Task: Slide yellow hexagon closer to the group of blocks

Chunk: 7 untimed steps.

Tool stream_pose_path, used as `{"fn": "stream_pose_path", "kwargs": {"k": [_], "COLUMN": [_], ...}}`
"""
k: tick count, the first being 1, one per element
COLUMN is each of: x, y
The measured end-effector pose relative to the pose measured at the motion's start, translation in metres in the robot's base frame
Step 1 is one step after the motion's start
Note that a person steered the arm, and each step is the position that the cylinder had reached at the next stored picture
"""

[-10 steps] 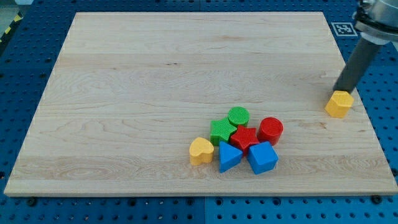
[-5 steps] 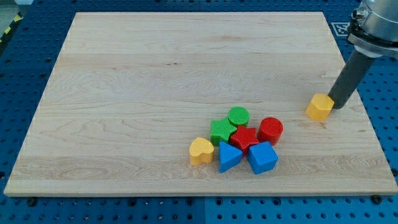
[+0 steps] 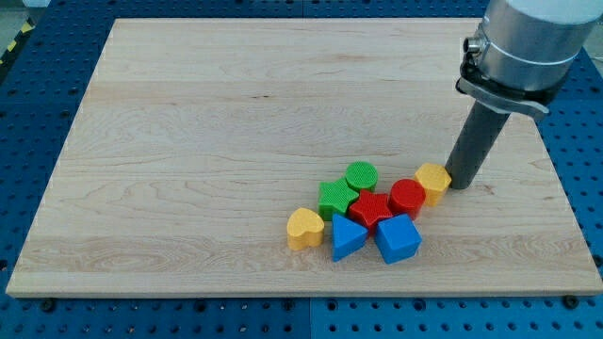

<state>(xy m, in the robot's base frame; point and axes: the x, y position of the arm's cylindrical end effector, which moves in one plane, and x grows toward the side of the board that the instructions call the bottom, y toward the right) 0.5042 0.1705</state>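
The yellow hexagon lies right of the board's middle, touching the right side of the red cylinder. My tip stands just right of the hexagon, against it. The group holds a green cylinder, a green star, a red star, a blue triangle, a blue block and a yellow heart.
The wooden board lies on a blue pegboard table. The arm's grey housing hangs over the board's top right corner.
My tip has moved left and down the view, pushing the yellow hexagon from near the right edge to the red cylinder. The other blocks have not moved.
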Motion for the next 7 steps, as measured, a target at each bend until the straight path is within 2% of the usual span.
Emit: {"fn": "stream_pose_path", "kwargs": {"k": [4, 6, 7], "x": [0.017, 0.017, -0.001], "y": [-0.009, -0.038, -0.036]}}
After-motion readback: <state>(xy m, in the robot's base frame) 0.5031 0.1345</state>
